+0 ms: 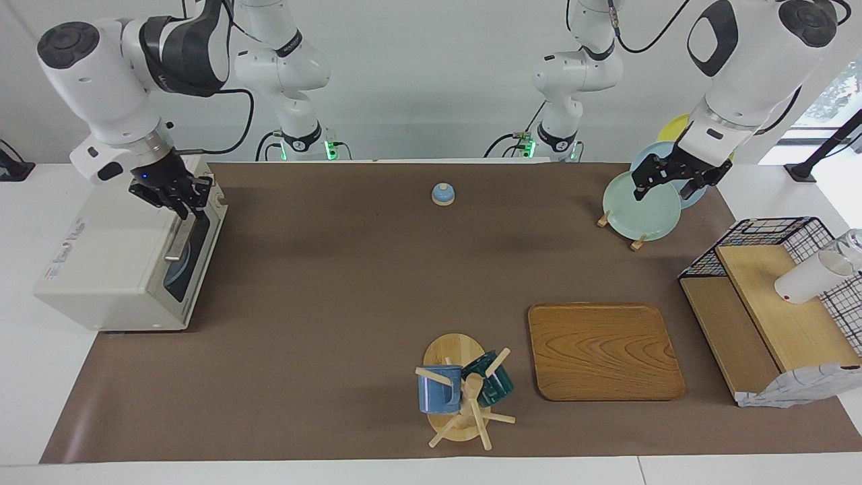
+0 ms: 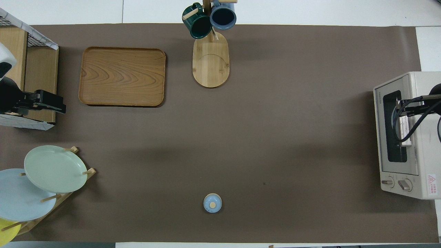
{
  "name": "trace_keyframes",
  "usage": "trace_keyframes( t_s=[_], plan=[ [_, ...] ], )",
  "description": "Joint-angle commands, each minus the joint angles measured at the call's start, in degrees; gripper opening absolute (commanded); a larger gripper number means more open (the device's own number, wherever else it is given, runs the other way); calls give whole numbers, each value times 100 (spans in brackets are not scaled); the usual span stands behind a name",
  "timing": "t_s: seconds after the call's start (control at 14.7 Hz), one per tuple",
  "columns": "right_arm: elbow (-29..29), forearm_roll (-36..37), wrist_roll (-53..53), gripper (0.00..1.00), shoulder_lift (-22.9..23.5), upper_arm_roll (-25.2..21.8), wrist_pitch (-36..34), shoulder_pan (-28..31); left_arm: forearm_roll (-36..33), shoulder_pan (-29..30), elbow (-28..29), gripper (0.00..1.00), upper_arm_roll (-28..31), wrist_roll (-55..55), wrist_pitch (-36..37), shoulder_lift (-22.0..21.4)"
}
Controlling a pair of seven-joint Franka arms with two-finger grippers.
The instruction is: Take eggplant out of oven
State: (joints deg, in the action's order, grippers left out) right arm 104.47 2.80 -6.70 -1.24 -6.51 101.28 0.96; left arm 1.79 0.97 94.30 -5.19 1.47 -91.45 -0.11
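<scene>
The right gripper [image 1: 180, 202], upper left of the frame, hovers at the closed toaster oven [image 1: 114, 269] handle [image 1: 176, 239]; jaws' state unclear. The eggplant is not visible. It should grip the bar centrally and pull evenly. The left gripper [image 1: 667, 185] waits near plates [image 1: 640, 205].

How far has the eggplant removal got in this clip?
Barely started. The oven door looks closed and no eggplant is visible. In hand: the right gripper sits at the door handle. The left gripper waits near the plate rack. Left: opening the door and taking the eggplant out.
</scene>
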Motion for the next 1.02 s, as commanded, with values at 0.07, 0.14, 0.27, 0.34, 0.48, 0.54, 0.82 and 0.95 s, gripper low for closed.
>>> trace_keyframes(
  t_s=[0.07, 0.14, 0.27, 0.34, 0.48, 0.54, 0.82, 0.95],
  plan=[
    [547, 483, 579, 0, -201, 36, 331, 53, -47, 52, 97, 100, -35, 11, -66, -112],
    [582, 554, 834, 0, -166, 36, 340, 36, -47, 44, 97, 100, -44, 11, -66, -112],
    [749, 774, 907, 0, -131, 36, 559, 27, -47, 52, 97, 100, -35, 11, -66, -112],
    [819, 897, 899, 0, -122, 36, 647, 35, -47, 44, 97, 100, -35, 11, -66, -112],
    [916, 951, 899, 0, -131, 36, 709, 44, -47, 43, 97, 100, -35, 11, -66, -112],
    [943, 959, 899, 0, -131, 36, 718, 44, -47, 43, 97, 100, -35, 11, -66, -112],
    [1048, 1038, 705, 0, -131, 36, 788, 53, -47, 44, 97, 100, -35, 11, -66, -112],
    [1118, 1030, 705, 0, -131, 36, 884, 53, -47, 43, 97, 100, -44, 11, -66, -112]
  ],
)
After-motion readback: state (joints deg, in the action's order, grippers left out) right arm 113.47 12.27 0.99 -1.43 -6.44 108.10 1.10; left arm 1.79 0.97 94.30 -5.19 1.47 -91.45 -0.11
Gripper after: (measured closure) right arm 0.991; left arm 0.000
